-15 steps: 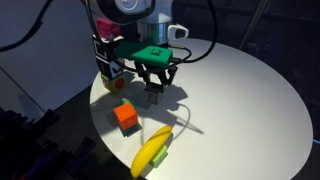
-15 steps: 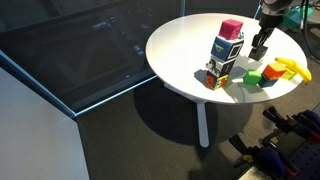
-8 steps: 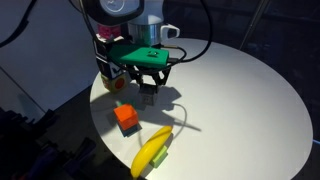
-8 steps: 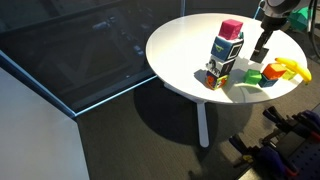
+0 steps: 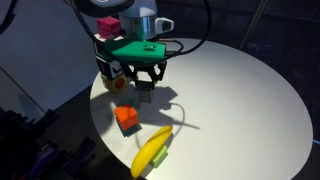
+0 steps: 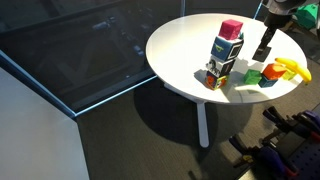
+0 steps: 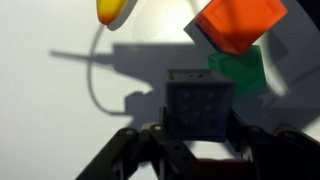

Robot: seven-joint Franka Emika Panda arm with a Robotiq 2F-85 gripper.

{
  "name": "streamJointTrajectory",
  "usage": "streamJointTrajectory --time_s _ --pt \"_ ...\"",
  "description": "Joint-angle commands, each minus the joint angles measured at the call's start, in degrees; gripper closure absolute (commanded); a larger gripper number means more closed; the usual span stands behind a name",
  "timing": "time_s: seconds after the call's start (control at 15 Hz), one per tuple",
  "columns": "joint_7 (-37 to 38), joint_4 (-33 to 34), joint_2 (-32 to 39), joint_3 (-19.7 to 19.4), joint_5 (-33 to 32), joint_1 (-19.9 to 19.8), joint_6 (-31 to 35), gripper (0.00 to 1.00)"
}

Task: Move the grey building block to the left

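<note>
In the wrist view: banana (image 7: 112, 9) at 11 o'clock; grey block (image 7: 200, 105) dead centre, clamped in your gripper (image 7: 200, 120), apparently lifted off the table (image 7: 50, 110); orange cube (image 7: 240, 22) at 1 o'clock. Carry step in hand. Next: travel left, lower, release clear of neighbours.

Bright bench, dark room.
Hard light from above whitens the bench (image 5: 240, 90) (image 6: 180, 40) in both exterior views and casts crisp shadows; in the wrist view the end effector (image 7: 200, 130) and the grey building block (image 7: 200, 103) are dim, soft-edged near-silhouettes.
</note>
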Motion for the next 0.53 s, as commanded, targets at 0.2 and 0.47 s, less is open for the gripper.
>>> streamJointTrajectory --time_s 0.2,0.47 --pt "-7.54 -3.33 -3.92 0.87 1.34 -0.26 0.25 0.69" --pt "-11.38 -4.80 -4.65 0.92 1.99 -0.04 0.88 0.69"
